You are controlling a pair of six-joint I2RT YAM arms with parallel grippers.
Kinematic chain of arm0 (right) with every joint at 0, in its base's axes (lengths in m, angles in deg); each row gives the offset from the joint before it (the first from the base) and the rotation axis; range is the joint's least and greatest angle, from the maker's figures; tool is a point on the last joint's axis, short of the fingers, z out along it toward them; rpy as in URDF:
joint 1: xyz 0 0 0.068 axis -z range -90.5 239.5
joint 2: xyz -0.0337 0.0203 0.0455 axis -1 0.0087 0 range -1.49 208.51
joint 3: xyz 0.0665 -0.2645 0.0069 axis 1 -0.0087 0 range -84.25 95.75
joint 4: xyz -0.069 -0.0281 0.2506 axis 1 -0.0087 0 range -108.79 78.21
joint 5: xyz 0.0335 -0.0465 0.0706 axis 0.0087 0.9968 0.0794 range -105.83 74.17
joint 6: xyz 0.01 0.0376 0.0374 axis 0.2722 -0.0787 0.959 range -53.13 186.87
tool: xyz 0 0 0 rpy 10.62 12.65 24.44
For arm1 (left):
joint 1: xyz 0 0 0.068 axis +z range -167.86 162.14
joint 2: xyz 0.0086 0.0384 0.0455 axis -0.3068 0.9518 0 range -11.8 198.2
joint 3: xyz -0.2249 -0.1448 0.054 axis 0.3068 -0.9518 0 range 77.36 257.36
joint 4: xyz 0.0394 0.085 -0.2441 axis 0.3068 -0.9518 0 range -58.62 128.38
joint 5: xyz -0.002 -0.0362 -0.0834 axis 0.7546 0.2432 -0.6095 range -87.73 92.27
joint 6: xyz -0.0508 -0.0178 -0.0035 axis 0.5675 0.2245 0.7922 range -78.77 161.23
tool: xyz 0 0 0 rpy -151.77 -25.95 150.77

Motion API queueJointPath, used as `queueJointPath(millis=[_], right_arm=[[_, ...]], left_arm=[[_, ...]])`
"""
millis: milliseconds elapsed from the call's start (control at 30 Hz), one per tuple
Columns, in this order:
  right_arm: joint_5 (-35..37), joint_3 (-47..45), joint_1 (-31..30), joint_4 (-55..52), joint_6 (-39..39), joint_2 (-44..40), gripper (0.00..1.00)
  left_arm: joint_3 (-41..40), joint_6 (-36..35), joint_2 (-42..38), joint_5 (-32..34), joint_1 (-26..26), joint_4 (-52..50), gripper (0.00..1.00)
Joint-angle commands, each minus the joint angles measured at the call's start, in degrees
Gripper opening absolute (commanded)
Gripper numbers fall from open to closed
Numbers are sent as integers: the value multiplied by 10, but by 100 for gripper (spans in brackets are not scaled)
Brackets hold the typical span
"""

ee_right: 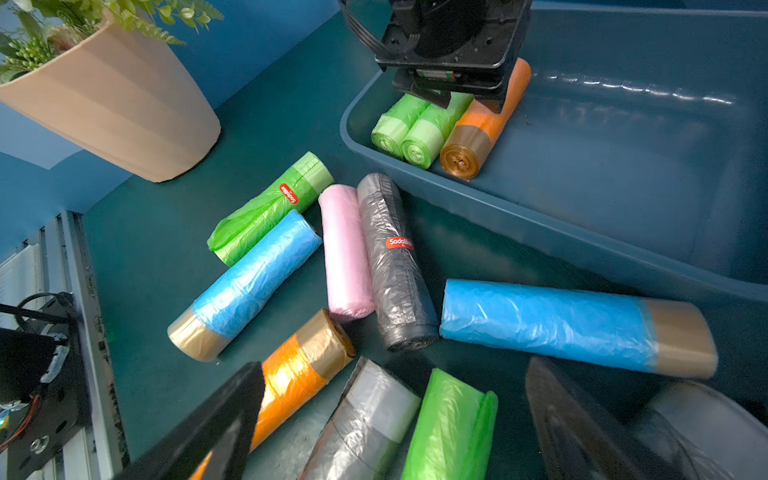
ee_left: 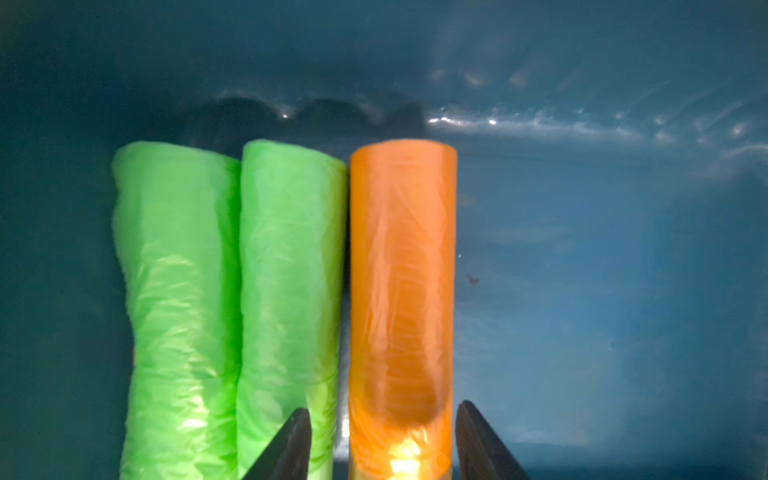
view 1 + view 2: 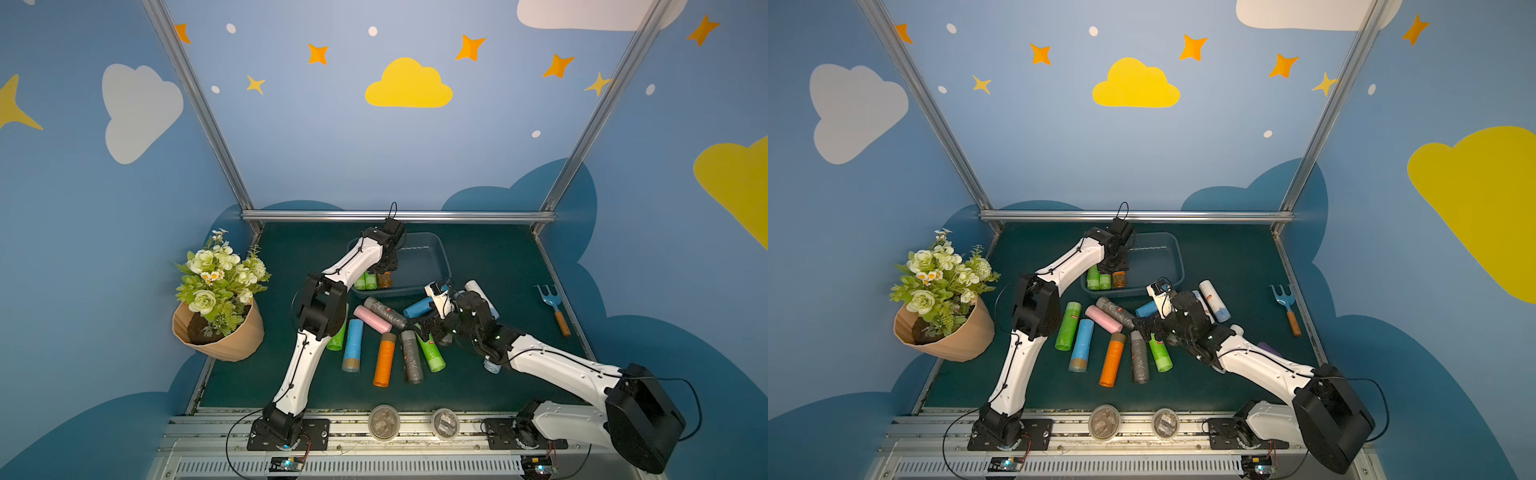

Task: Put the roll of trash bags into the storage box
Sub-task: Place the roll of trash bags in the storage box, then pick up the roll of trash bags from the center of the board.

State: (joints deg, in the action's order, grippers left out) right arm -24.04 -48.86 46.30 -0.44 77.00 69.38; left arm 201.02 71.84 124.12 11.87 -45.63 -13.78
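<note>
The storage box [image 3: 441,249] [image 3: 1177,259] [image 1: 540,237] stands at the back of the mat. Two green rolls [image 2: 232,291] [image 1: 415,129] and an orange roll [image 3: 385,279] [image 2: 403,270] [image 1: 486,124] lie side by side on its floor at its left end. My left gripper [image 3: 384,270] [image 2: 384,411] hangs low over the orange roll, open, its fingers astride it with a gap on one side. Several more rolls lie loose on the mat in front of the box. My right gripper [image 3: 424,328] [image 1: 395,370] is wide open above a grey roll [image 1: 365,424] and a green roll [image 1: 449,428].
Loose rolls include green [image 3: 1068,326], blue [image 3: 353,345], pink [image 3: 368,318], grey [image 3: 386,311], orange [image 3: 384,359], another blue [image 3: 417,307] and white [image 3: 482,295]. A tilted flowerpot [image 3: 224,332] is at the left, a garden fork [image 3: 555,305] at the right, two round tubs [image 3: 383,422] at the front rail.
</note>
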Motion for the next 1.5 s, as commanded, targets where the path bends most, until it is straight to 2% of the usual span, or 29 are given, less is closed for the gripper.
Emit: queueJointPath(millis=[0,300,733,933,1200,1467], right_arm=[[-2,-3,3,8,1,7,96],[-3,-6,4,11,4,4,96],[-13,1,4,6,-9,18,96],[-10,17,-21,-2,-23,36,96],[35,50,-127,-17,-99,59,96],[30,50,-143,-11,-102,57,96]], left_arm=[[-19,-7,-43,7,-2,7,56],[-150,-14,-156,7,-2,55,56],[-490,-14,-409,36,6,119,57],[-616,-3,-497,20,16,142,58],[-704,10,-550,17,18,156,58],[-730,-6,-553,9,20,159,60]])
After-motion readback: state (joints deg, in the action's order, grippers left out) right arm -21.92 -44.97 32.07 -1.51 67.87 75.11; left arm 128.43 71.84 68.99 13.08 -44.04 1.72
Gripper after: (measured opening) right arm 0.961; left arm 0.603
